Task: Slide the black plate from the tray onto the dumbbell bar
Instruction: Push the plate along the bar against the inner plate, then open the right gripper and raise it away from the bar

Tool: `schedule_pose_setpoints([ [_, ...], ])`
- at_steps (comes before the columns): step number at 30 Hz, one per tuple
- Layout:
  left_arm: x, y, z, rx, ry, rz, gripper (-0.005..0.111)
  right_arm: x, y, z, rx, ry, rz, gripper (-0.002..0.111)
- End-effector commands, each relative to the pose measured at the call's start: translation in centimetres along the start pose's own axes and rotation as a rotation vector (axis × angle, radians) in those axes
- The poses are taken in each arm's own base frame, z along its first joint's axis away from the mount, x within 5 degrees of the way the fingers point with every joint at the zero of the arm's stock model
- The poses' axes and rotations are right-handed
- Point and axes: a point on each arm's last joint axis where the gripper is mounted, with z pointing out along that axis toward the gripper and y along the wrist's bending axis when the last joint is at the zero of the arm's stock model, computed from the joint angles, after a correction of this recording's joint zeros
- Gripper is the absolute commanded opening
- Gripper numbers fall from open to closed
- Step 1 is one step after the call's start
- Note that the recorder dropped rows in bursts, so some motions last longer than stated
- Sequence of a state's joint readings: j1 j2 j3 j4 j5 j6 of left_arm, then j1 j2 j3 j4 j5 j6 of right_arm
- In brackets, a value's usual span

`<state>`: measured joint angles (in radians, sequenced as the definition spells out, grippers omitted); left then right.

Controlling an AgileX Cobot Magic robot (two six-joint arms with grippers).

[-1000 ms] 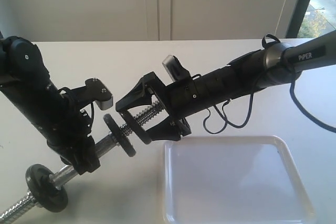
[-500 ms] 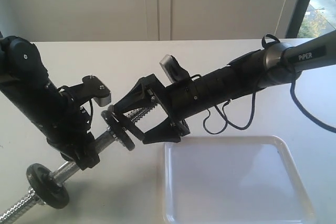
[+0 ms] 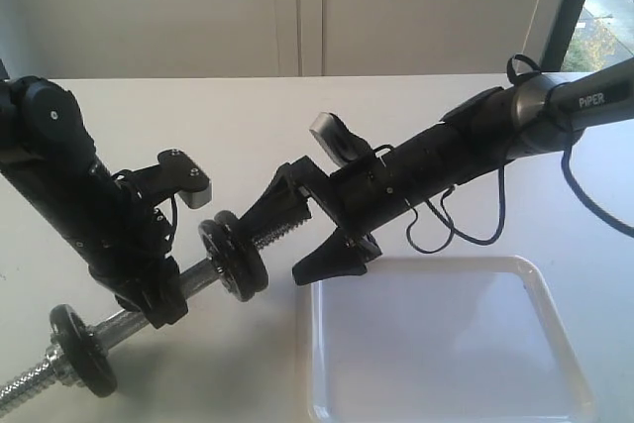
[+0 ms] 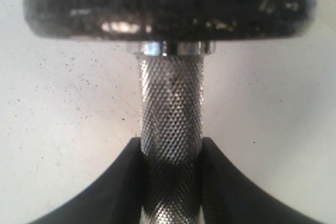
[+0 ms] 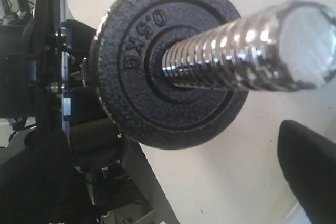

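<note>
The black plate (image 3: 234, 256) is on the dumbbell bar (image 3: 194, 277), its hole round the chrome rod; in the right wrist view the plate (image 5: 157, 72) faces the camera with the threaded bar end (image 5: 236, 51) sticking out through it. My left gripper (image 3: 158, 299) is shut on the knurled middle of the bar (image 4: 171, 114), just behind the plate (image 4: 168, 11). My right gripper (image 3: 279, 248) is open, a finger either side of the threaded end, apart from the plate; both fingers show in its wrist view. The white tray (image 3: 436, 344) lies below it with nothing in it.
Another black disc (image 3: 83, 349) sits near the bar's far threaded end at the lower left. The left arm (image 3: 69, 195) rises on the left and the right arm (image 3: 466, 146) slants in from the upper right over the white table (image 3: 228, 116).
My right gripper pushed the plate along the bar toward the left gripper, then backed off to the right with its jaws wider. The left gripper kept its hold.
</note>
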<state>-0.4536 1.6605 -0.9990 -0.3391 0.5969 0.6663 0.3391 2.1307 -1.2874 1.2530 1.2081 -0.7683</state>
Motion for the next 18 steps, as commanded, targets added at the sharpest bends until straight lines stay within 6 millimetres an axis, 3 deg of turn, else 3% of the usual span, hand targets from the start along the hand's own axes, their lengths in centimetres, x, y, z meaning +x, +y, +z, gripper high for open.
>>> schedule_pose_setpoints([
  [1, -1.58, -0.60, -2.44, 0.005, -0.134, -0.043, 0.000, 0.03, 0.17, -0.66, 0.016, 0.014, -0.028, 0.105],
  [9, -1.76, -0.42, -2.41, -0.010, -0.154, -0.058, 0.000, 0.40, -0.29, -0.76, 0.063, 0.056, -0.035, 0.104],
  [12, -1.81, -0.35, -2.37, -0.015, -0.158, -0.059, 0.000, 0.41, -0.30, -0.76, 0.064, 0.056, -0.034, 0.098],
  [15, -1.81, -0.26, -2.16, -0.015, -0.154, -0.061, 0.000, 0.45, -0.35, -0.76, 0.069, 0.060, -0.020, 0.083],
  [18, -1.79, -0.18, -1.90, -0.012, -0.147, -0.064, 0.000, 0.55, -0.46, -0.78, 0.083, 0.071, 0.003, 0.057],
])
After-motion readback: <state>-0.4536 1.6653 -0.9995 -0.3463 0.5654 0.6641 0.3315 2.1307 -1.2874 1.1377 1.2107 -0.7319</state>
